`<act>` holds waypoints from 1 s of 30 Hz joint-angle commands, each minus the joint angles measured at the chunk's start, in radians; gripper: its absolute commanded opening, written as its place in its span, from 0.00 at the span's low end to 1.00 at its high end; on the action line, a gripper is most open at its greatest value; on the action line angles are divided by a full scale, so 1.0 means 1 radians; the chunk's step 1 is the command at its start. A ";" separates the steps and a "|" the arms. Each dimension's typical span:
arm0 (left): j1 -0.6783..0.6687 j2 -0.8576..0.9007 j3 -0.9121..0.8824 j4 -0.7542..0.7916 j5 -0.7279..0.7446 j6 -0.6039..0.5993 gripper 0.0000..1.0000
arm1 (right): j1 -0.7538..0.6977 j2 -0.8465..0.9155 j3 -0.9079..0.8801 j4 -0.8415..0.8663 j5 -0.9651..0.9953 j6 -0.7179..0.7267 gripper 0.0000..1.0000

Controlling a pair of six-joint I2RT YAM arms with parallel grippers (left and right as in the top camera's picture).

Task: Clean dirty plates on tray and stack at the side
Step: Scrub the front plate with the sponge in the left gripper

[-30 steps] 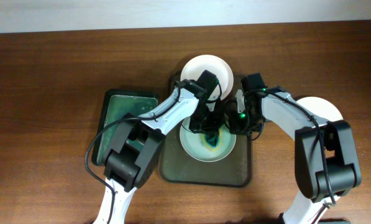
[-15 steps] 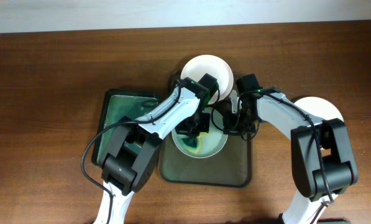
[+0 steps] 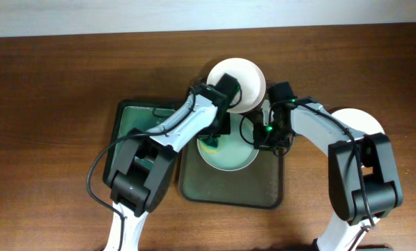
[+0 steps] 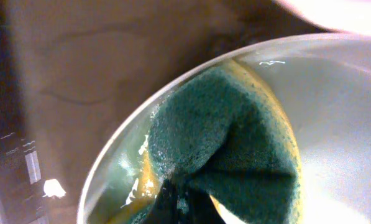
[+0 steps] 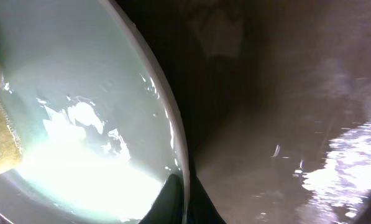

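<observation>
A white plate [image 3: 230, 155] lies on the dark tray [image 3: 228, 194], wet and pale green. My left gripper [image 3: 212, 141] is shut on a green and yellow sponge [image 3: 209, 144] pressed on the plate's left edge. The left wrist view shows the sponge [image 4: 235, 143] folded against the plate's rim [image 4: 114, 152], with the fingers [image 4: 185, 208] pinching it. My right gripper [image 3: 260, 136] is shut on the plate's right rim. The right wrist view shows the fingers [image 5: 184, 200] either side of the rim of the wet plate [image 5: 79, 93]. A second white plate [image 3: 241, 84] sits at the tray's back edge.
A green basin [image 3: 132, 129] stands left of the tray, partly under the left arm. A white plate [image 3: 361, 124] lies on the wooden table at the right, beside the right arm. The tray's wet floor [image 5: 284, 124] shows in the right wrist view.
The left gripper has dragged the sponge from the plate's middle to its left edge. The plate's middle is now clear of the sponge. The right gripper has kept its hold on the rim.
</observation>
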 commanded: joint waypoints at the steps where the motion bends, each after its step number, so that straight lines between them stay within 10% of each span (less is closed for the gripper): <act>1: -0.039 0.061 -0.013 0.054 0.332 0.039 0.00 | 0.005 0.022 -0.004 0.004 0.073 -0.012 0.04; 10: -0.071 0.064 -0.014 0.087 0.453 0.091 0.00 | 0.005 0.022 -0.004 0.001 0.073 -0.012 0.04; 30: 0.076 -0.010 0.137 -0.331 -0.035 0.075 0.00 | 0.005 0.022 -0.004 0.000 0.073 -0.012 0.04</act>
